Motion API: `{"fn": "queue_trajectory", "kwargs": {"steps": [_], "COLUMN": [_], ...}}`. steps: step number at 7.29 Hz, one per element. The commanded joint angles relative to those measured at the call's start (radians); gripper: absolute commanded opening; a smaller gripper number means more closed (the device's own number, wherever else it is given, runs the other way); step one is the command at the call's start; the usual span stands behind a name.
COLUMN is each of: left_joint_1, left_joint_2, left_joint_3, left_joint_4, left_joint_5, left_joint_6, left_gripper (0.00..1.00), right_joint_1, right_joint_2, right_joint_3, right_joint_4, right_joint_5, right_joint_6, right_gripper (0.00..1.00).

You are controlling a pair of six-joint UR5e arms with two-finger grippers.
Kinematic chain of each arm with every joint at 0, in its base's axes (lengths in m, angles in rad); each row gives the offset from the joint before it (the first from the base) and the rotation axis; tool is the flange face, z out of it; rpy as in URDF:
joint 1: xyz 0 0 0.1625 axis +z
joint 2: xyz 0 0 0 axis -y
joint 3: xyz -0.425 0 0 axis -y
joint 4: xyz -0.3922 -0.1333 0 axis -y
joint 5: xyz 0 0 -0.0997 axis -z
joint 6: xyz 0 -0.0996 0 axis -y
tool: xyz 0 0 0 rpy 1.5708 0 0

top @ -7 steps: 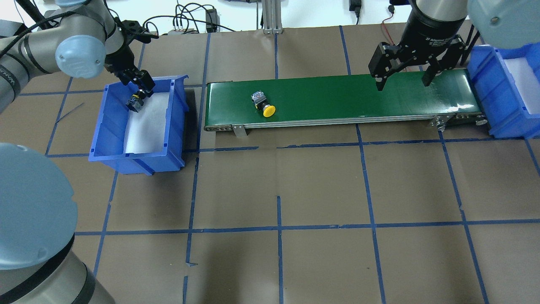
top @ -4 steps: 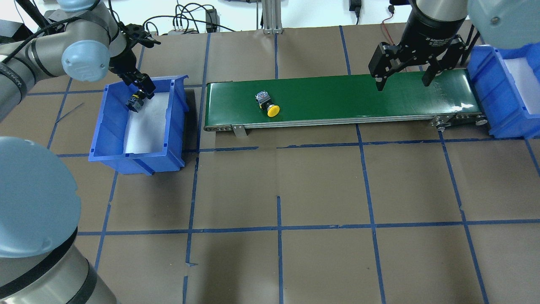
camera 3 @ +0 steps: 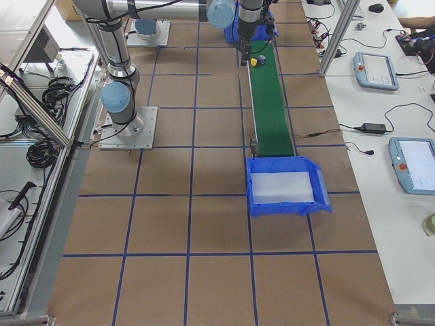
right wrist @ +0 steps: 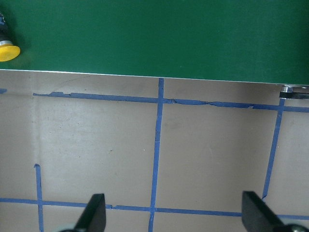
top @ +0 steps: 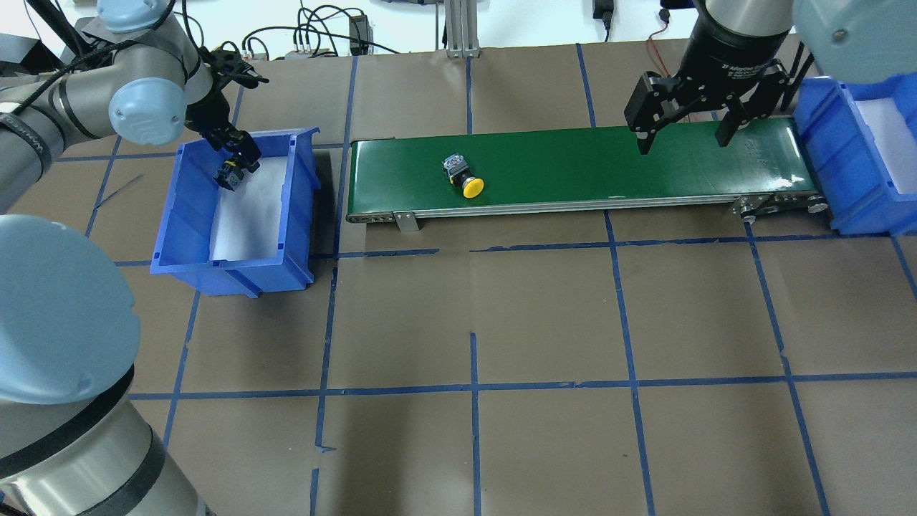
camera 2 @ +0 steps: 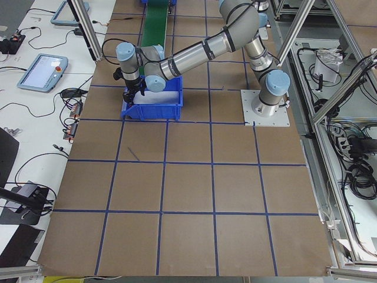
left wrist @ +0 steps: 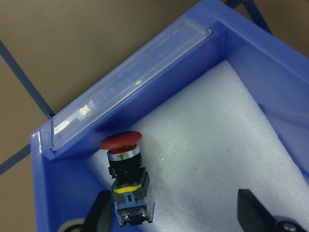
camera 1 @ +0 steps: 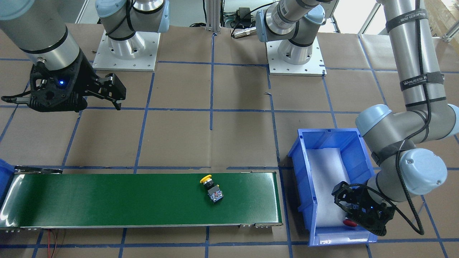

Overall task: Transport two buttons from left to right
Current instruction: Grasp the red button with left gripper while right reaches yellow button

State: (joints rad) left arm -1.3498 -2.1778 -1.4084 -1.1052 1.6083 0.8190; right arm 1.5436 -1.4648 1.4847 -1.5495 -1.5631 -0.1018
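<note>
Left gripper [left wrist: 173, 203]: fingers spread wide, coming down at about the rim of the blue bin [top: 172, 215]; its foam floor lies open toward 3 o'clock in the wrist view.
Right gripper [top: 684, 140]: spread, raised by the 3 o'clock end of the conveyor belt [top: 609, 161].
Second bin [top: 824, 165]: cut off at the overhead edge.
Yellow button [top: 464, 178]: on the belt, near its 6 o'clock edge.
Red button [left wrist: 126, 174]: on the foam below one finger, cap at 12 o'clock by the corner wall.
</note>
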Motion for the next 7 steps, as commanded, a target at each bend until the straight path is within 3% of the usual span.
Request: {"fn": "queue_trajectory", "kwargs": {"steps": [1,4,7], "left_joint_1": [0.008,0.006,0.001], "left_joint_2": [-0.016,-0.022,-0.023], "left_joint_3": [0.011,0.009,0.008], "left_joint_4": [0.004,0.004,0.004], "left_joint_5": [-0.002,-0.004,-0.002], "left_joint_6": [0.009,0.008,0.009], "left_gripper": [0.89,0.88,0.79], "right_joint_1": [0.007,0.035,0.075], "right_joint_2": [0.003,0.050,0.118], "right_joint_3": [-0.004,-0.006,-0.018], "right_joint_4": [-0.038,-0.111,-0.188], "right_joint_5": [0.005,0.008,0.012], "right_joint_6": [-0.009,-0.010,0.010], "right_gripper": [1.00,1.00,1.00]}}
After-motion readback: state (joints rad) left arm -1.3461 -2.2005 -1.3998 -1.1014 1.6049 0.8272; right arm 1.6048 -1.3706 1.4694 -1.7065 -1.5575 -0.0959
